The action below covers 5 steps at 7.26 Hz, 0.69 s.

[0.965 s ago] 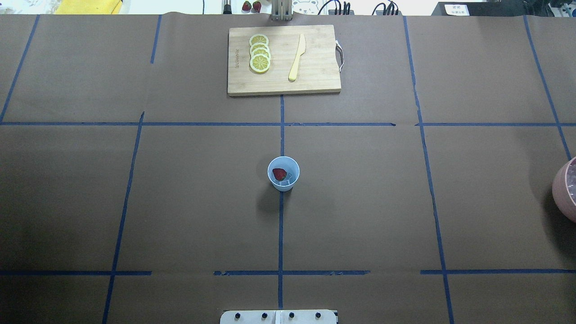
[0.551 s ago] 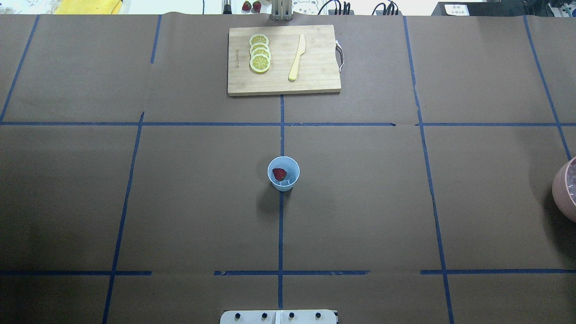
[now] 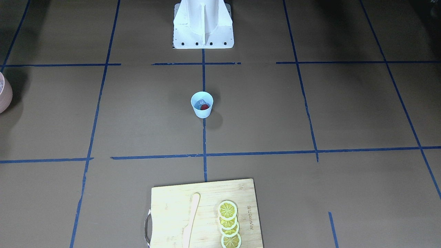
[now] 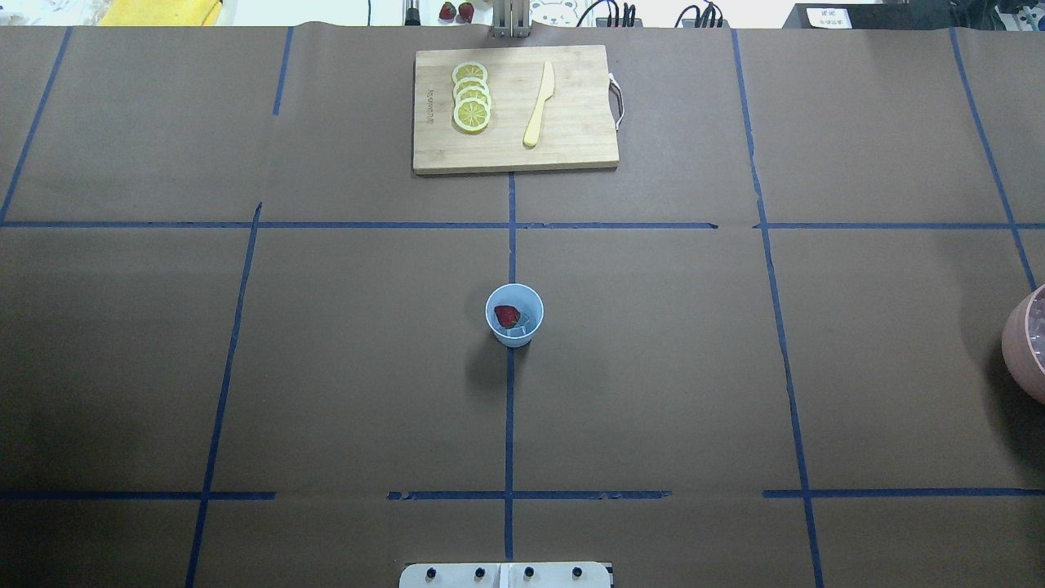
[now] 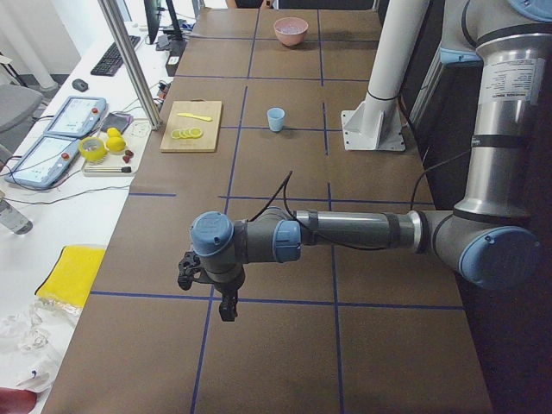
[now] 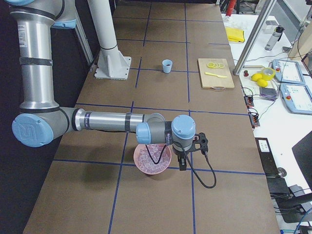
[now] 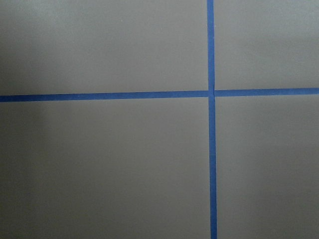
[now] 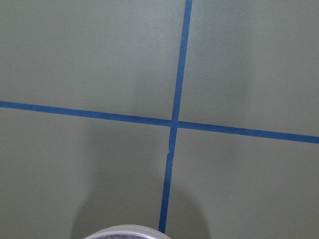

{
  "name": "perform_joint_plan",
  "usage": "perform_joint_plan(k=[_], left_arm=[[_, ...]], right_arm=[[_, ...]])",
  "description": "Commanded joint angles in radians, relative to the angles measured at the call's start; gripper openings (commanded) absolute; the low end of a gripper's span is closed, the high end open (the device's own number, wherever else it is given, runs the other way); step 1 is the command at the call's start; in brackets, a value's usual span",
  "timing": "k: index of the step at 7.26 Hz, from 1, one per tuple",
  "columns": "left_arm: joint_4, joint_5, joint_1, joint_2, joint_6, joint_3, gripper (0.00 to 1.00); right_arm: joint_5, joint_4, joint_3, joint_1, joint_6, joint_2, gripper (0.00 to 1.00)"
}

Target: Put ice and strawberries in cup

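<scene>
Left gripper [image 5: 209, 290] and right gripper [image 6: 191, 155] point down from outstretched arms; jaw spread cannot be told

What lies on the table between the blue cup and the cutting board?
Nothing: between the cup and the cutting board shows only brown table cover crossed by blue tape, seen in the overhead view.

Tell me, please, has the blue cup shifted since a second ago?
No. In the overhead view the cup sits on the same spot of the central blue tape line, no nearer the cutting board.
</scene>
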Motion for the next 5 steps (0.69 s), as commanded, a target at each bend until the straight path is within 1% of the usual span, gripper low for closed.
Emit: perform_joint_plan(k=[1,5], left_arm=[[0.0,0.001,0.001,0.001,-0.001,0.0,1.0],[-0.002,-0.001,0.001,-0.001,-0.001,0.002,1.0]], right_arm=[[0.0,0.0,0.0,-0.001,0.0,0.0,0.99],[-0.014,0.0,0.0,-0.001,0.0,-0.002,0.99]])
